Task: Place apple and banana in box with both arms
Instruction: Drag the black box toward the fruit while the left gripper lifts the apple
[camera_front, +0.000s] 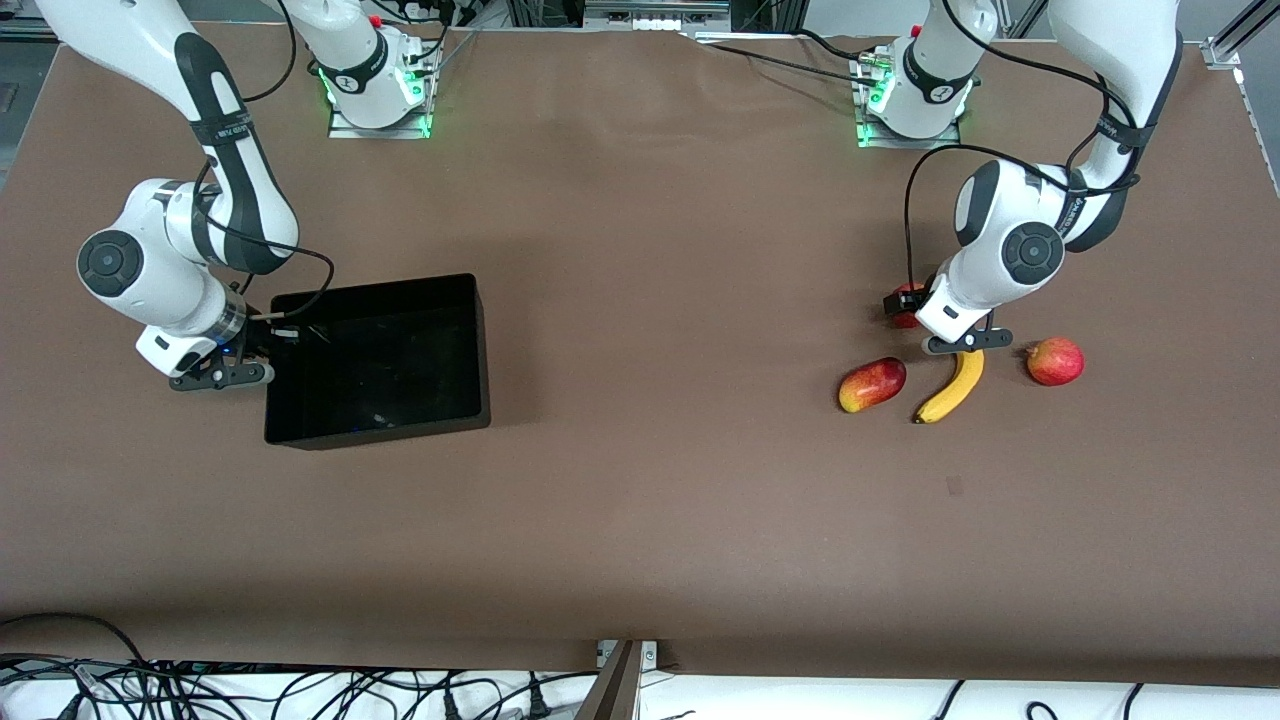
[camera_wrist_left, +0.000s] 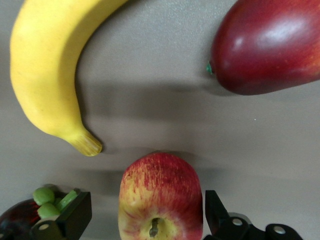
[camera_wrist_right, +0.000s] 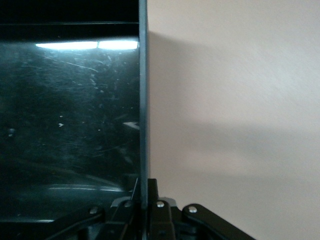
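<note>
Table (camera_front: 640, 500) covered w/ brown sheet. Box (camera_front: 470, 340) sits toward right arm's end; its end wall is pinched by right gripper (camera_wrist_right: 143, 200), fingers fully closed on the wall. Banana (camera_front: 951, 388) lies toward left arm's end, betw. mango-like fruit (camera_front: 871, 384) and pinkish-red fruit (camera_front: 1055, 360). Apple (camera_wrist_left: 160, 202) is on the table just farther from front cam than banana, bracketed by left gripper (camera_wrist_left: 147, 220), fingers (camera_wrist_left: 75, 217) spread wide, no contact seen, nothing held.
</note>
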